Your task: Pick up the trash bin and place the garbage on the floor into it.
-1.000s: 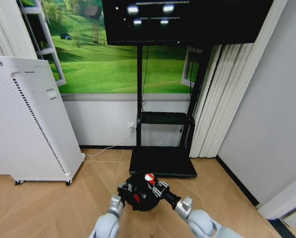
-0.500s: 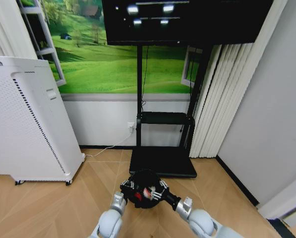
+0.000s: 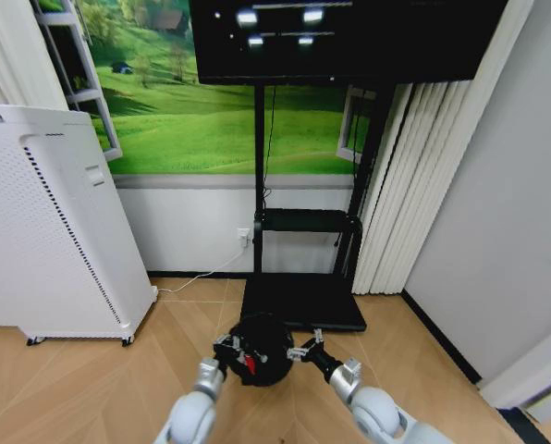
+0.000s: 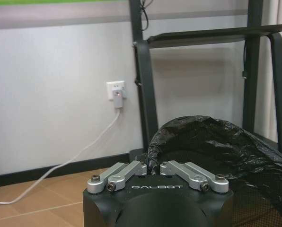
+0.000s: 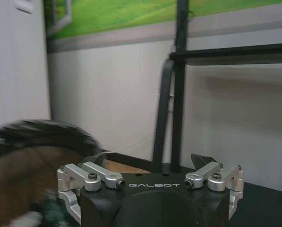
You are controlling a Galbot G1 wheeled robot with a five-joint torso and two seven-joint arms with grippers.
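Trash bin | left end effector clamps its rim | right end effector, spread empty, has withdrawn; we judge red-and-white garbage dropped inside.

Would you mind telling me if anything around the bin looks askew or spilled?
Nothing stands out. The trash bin is held off the floor by the left claw, shut on its rim, liner in place, red litter inside. The right claw is open beside it.
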